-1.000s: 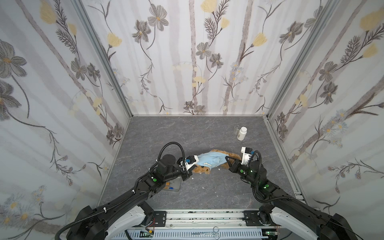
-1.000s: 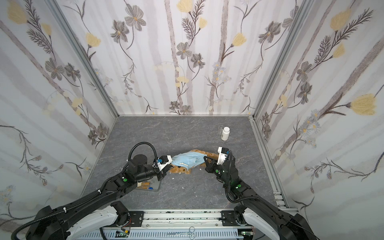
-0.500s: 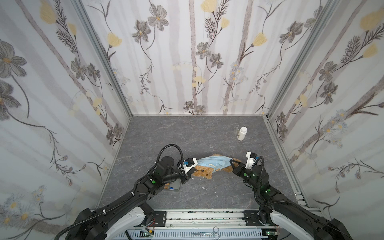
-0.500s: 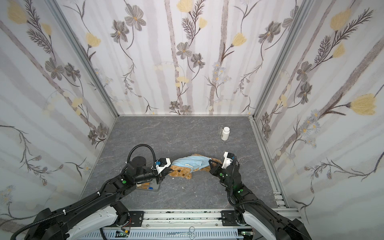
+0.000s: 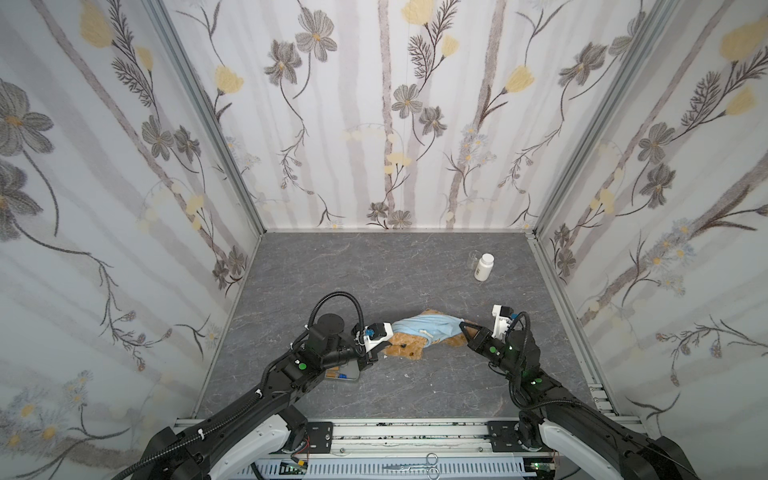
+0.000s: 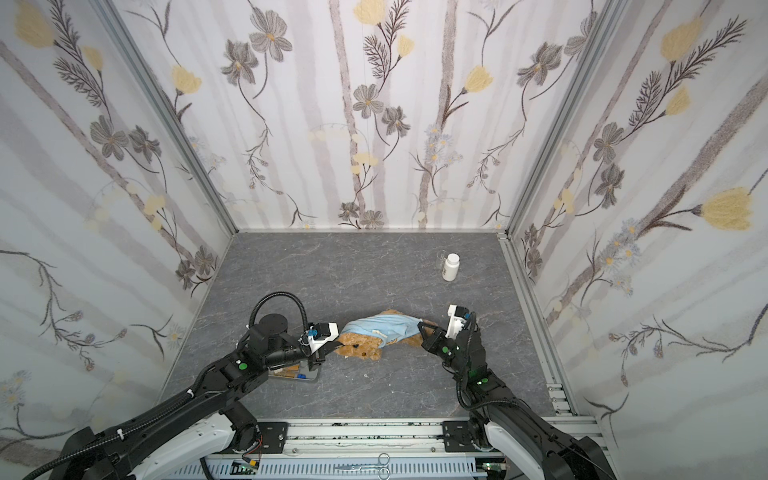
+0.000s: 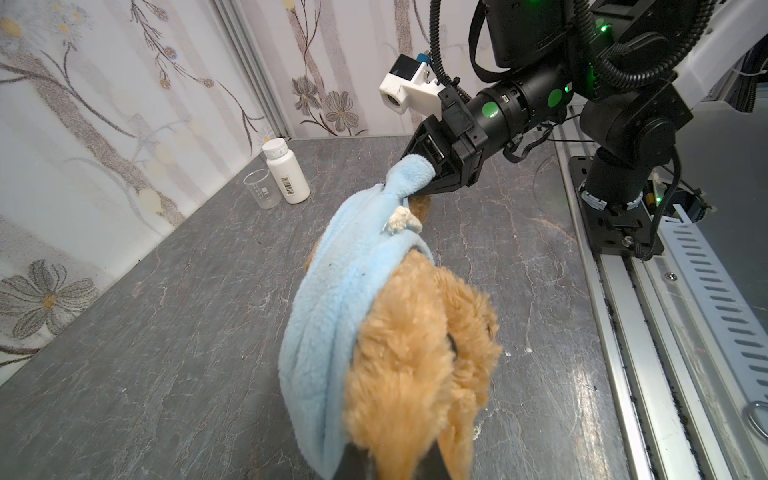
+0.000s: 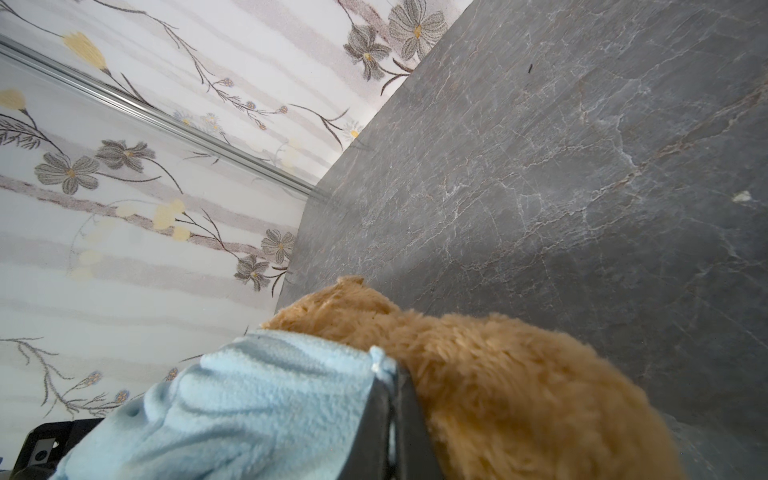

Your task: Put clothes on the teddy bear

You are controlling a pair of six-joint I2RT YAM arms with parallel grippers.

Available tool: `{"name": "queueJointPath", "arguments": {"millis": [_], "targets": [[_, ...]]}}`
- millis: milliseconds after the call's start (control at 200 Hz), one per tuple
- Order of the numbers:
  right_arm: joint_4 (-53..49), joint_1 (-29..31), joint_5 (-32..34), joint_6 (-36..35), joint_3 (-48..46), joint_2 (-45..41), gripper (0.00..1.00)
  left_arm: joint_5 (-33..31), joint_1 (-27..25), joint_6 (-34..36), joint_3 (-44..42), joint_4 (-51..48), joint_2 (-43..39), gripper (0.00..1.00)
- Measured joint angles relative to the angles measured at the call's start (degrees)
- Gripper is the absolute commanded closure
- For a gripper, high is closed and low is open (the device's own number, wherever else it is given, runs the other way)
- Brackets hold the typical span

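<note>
Right end effector (image 5: 462, 328), clamping shirt (image 5: 428, 326) over teddy bear (image 5: 405, 345), drew back.

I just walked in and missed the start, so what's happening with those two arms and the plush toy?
Both arms are working on the teddy bear. The right pincer is shut on one end of the light blue shirt, which is stretched along the bear's back. The left pincer is shut at the head end, apparently on fur. The face is bare, so the shirt isn't properly on.
</note>
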Motion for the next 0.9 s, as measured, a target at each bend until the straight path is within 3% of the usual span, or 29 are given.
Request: {"name": "queueJointPath", "arguments": {"millis": [55, 145, 285, 380, 520, 644, 774, 904], "targets": [[0.42, -1.49, -0.33, -0.26, -0.68, -0.42, 1.00, 0.44, 0.76, 0.92, 0.00, -0.96, -0.98, 1.00], [-3.85, -3.63, 12.92, -0.92, -0.74, 1.01, 1.00, 0.44, 1.68, 1.79, 0.02, -2.67, -1.60, 1.00], [-5.09, -2.86, 15.26, -3.50, 1.18, 4.52, 1.00, 1.31, 1.55, 1.16, 0.98, -4.33, 0.42, 1.00], [-4.83, -1.25, 12.68, -8.02, 3.91, 3.91, 0.78, 0.22, 1.99, -4.44, 1.42, -0.79, 0.85, 1.00], [-7.80, -0.70, 10.60, -17.53, 9.44, -2.36, 0.61, -8.50, 4.20, -24.00, 2.58, 4.61, 1.70, 1.00], [-10.19, 3.78, 8.98, -25.66, 14.12, -6.21, 0.54, -18.93, 8.17, -49.13, 7.96, 2.91, 4.92, 1.00], [-9.75, 12.52, 7.87, -33.11, 15.76, -4.44, 0.51, -19.96, 11.13, -72.39, 9.84, 0.37, 7.32, 1.00], [-3.43, 19.76, 4.63, -36.26, 15.45, 4.76, 0.52, -17.77, 11.34, -89.29, 9.77, -0.61, 7.21, 1.00]]}}
